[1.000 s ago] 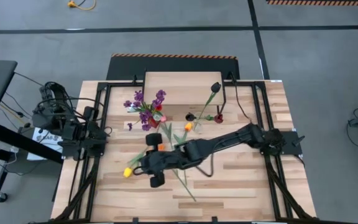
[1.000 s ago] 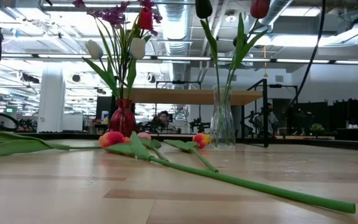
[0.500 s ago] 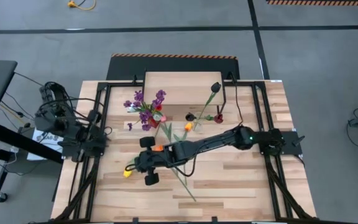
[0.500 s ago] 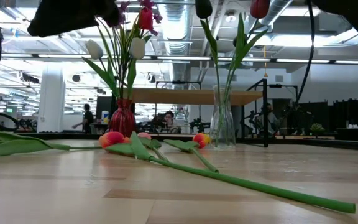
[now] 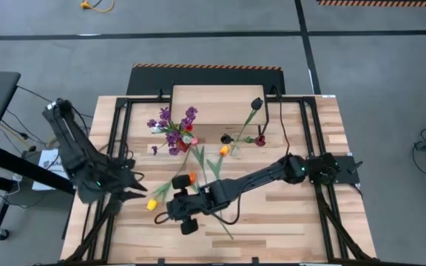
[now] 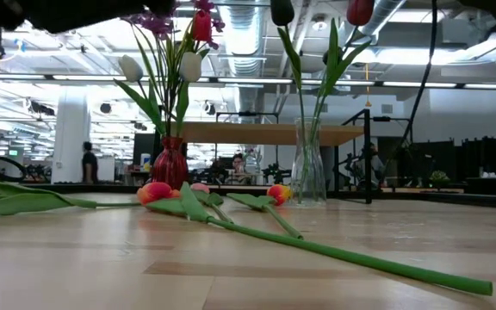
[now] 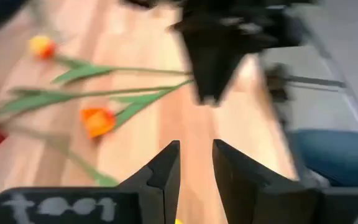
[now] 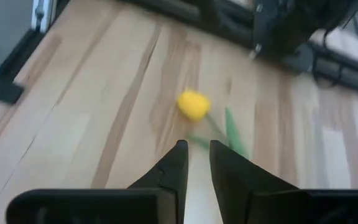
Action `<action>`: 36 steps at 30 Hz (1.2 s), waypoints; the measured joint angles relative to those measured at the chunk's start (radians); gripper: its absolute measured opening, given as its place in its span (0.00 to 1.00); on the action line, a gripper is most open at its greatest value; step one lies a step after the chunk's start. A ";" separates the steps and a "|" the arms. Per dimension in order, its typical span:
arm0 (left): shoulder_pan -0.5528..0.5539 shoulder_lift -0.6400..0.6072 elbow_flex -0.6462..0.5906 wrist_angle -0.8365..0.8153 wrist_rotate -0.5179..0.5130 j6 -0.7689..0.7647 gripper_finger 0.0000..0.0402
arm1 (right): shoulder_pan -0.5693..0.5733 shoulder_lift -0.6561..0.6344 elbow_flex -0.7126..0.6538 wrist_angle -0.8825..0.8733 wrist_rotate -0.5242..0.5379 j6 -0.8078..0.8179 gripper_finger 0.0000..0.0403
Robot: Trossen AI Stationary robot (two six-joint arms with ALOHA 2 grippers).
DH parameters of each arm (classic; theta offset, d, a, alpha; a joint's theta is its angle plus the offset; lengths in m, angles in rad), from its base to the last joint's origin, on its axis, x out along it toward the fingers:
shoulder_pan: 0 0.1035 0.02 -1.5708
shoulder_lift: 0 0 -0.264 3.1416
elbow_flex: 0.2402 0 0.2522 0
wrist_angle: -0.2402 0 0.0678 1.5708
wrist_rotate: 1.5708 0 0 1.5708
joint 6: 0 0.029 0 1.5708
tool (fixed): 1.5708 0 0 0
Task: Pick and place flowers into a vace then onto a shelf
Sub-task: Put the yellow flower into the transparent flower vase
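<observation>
A yellow tulip (image 5: pixel 152 205) lies on the table at the near left; in the right wrist view this yellow tulip (image 8: pixel 193 104) is just ahead of my right gripper (image 8: pixel 198 155), which is open by a narrow gap with nothing in it. My left gripper (image 5: pixel 136 191) hovers to the tulip's left, also narrowly open and holding nothing (image 7: pixel 196 163). An orange tulip (image 5: pixel 191 178) and other loose flowers (image 6: pixel 155 191) lie flat mid-table. A red vase (image 5: pixel 176 140) holds purple sprigs and tulips. A clear vase (image 6: pixel 308 172) holds three tulips. The shelf (image 5: pixel 213 103) stands at the far edge.
A long green stem (image 6: pixel 343 254) lies across the near middle of the table. My right arm (image 5: pixel 257 177) stretches over the loose flowers from the right. Black frame rails (image 5: pixel 117 140) run along the table's sides. People move in the room beyond.
My left arm has unfolded from the table's left side, swinging down and toward the near edge, its gripper turning and ending beside the yellow tulip. My right gripper has sunk and gone toward the near edge, close to the same tulip. The flowers have stayed in place.
</observation>
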 joint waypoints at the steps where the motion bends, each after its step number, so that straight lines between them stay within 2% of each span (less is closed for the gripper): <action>1: 0.001 0.032 0.000 -0.018 -0.024 -0.043 0.21 | 0.005 0.000 0.000 -0.024 0.000 0.013 0.15; 4: 0.000 0.122 0.000 -0.066 -0.083 -0.137 0.21 | 0.024 0.000 0.000 -0.075 -0.001 0.058 0.15; 8: 0.001 0.230 0.000 -0.071 -0.131 -0.183 0.21 | 0.054 0.000 0.000 -0.131 -0.001 0.112 0.15; 19: 0.050 0.491 0.000 -0.093 -0.110 -0.410 0.21 | 0.139 0.000 0.000 -0.202 -0.001 0.276 0.15; 25: 0.054 0.616 0.000 -0.093 -0.054 -0.479 0.21 | 0.176 0.000 0.000 -0.210 -0.001 0.314 0.15; 31: 0.121 0.693 0.000 -0.073 0.164 -0.530 0.21 | 0.206 0.000 0.000 -0.205 -0.001 0.320 0.15; 36: 0.130 0.705 0.001 0.035 0.192 -0.522 0.26 | 0.224 0.000 0.000 -0.197 -0.001 0.342 0.15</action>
